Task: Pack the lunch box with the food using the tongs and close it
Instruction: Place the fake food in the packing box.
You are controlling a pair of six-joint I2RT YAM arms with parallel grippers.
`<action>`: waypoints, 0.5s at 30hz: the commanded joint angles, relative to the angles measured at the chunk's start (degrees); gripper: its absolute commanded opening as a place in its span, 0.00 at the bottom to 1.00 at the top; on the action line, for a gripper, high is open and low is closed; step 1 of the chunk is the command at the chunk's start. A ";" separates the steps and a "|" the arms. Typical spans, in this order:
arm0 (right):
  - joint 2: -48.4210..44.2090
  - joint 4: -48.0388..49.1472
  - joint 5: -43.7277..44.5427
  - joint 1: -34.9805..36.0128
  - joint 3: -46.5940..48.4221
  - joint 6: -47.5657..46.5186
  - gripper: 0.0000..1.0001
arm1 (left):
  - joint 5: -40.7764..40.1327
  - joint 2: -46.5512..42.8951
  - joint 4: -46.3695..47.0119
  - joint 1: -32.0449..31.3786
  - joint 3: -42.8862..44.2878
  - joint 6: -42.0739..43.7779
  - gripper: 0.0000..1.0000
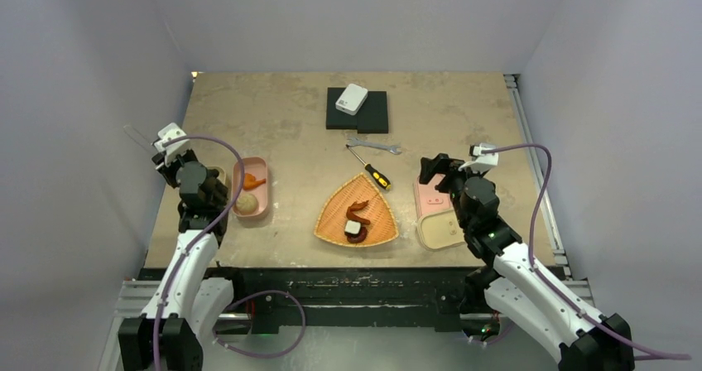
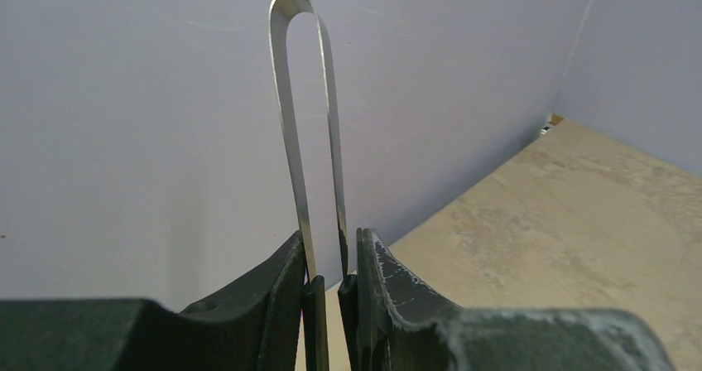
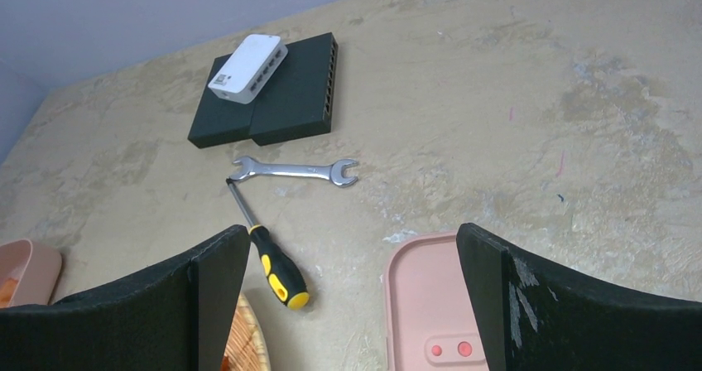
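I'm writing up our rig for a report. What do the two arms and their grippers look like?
The left arm and right arm have white lower links and black joints near the wrist. A purple cable loops along each. The left gripper and right gripper have broad black fingers, scuffed whitish.

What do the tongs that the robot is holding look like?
The tongs look like one thin, shiny, silvery metal strip bent into a narrow U. Two long flat arms meet in a rounded bend, which points away from the left tool. The tool pinches both arms close together and holds the tongs up in the air. Nothing else touches them. Their picking ends are hidden.
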 commanded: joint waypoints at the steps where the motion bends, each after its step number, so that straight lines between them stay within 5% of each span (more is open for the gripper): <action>1: -0.16 1.31 -0.93 -0.08 1.99 -1.54 0.99 | -2.37 1.60 11.69 1.51 -0.68 4.94 0.24; 4: -0.25 1.74 -1.48 -0.10 2.15 -1.74 0.99 | 0.66 1.39 7.95 1.55 0.53 2.64 0.24; 7: -0.46 3.03 -6.22 -0.08 3.18 -2.94 0.99 | 14.28 -1.42 -2.47 1.44 4.57 -4.09 0.26; 10: 0.57 6.53 -16.04 -0.13 5.81 -7.78 0.99 | 29.86 -2.11 -8.53 -1.38 8.83 -11.66 0.28; 15: 7.62 17.61 -36.36 0.98 9.36 -5.36 0.99 | 35.49 0.27 -13.43 -9.19 14.23 -17.74 0.27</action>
